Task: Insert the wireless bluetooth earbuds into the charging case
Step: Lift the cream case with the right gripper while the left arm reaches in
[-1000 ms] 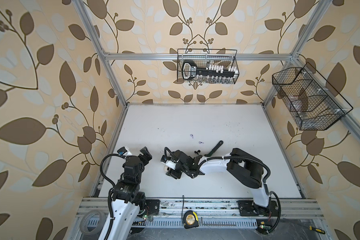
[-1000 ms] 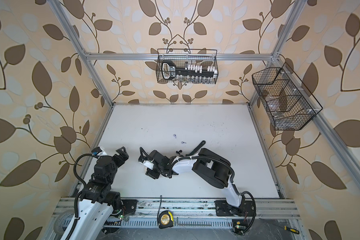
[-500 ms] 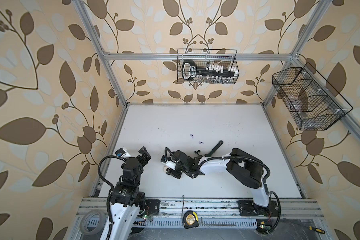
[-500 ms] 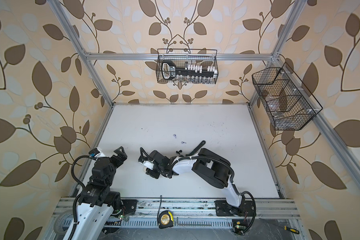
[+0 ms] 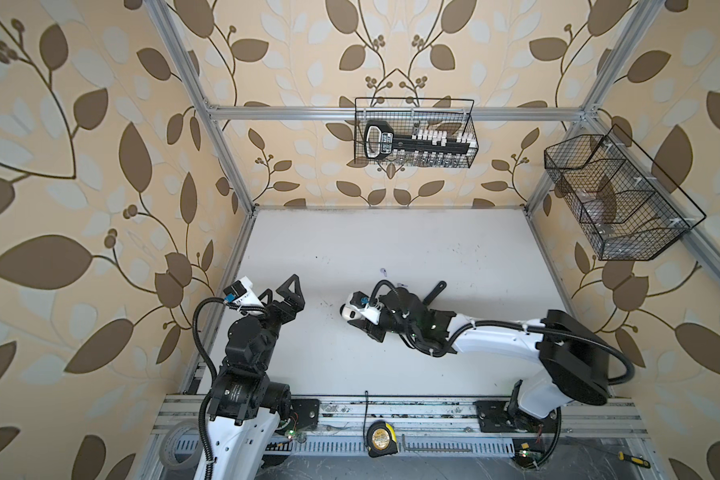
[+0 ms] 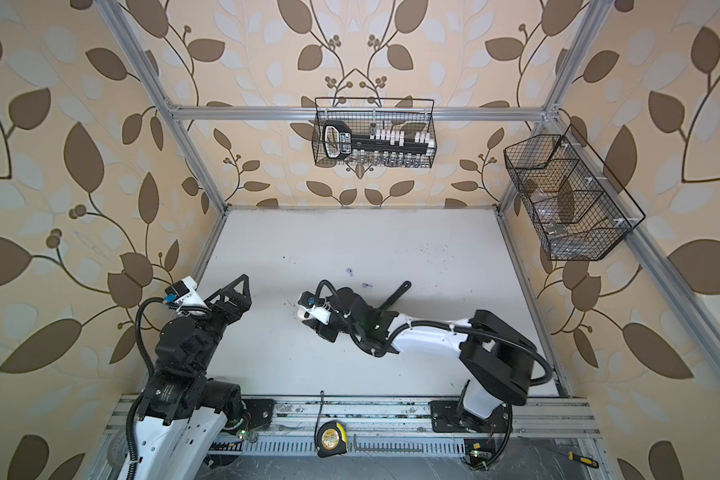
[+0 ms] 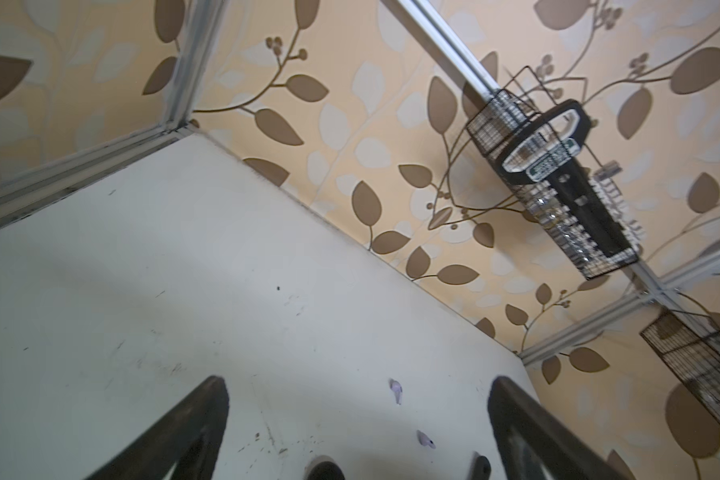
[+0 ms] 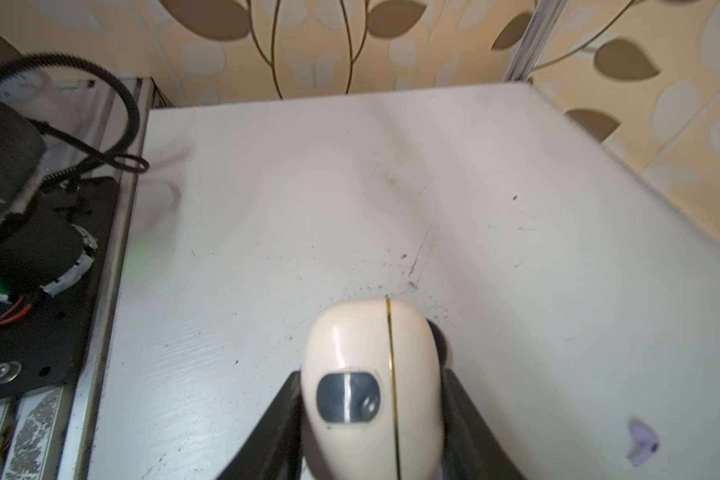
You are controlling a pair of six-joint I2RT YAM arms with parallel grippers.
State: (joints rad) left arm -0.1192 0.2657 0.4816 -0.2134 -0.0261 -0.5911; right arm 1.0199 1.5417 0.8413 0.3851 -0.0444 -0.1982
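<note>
My right gripper [image 8: 371,415] is shut on a closed cream charging case [image 8: 371,374] with a gold seam and a dark oval window. Both top views show the case [image 5: 347,312] [image 6: 301,309] near the table's middle, at the end of the right arm. Two pale lilac earbuds [image 5: 383,271] [image 5: 400,285] lie loose on the white table just beyond it. They show again in the left wrist view [image 7: 396,388] [image 7: 425,439], and one appears in the right wrist view [image 8: 641,444]. At the left, my left gripper [image 5: 281,291] [image 7: 358,399] stands wide open and holds nothing.
A long dark wrench-shaped tool [image 5: 435,291] lies beside the right wrist. Wire baskets hang on the back wall [image 5: 414,133] and the right wall [image 5: 616,199]. A tape measure [image 5: 378,438] sits on the front rail. The left arm's base [image 8: 26,257] borders the table.
The right gripper's jaws have drawn in onto the charging case. The left arm has shifted slightly, its gripper still open.
</note>
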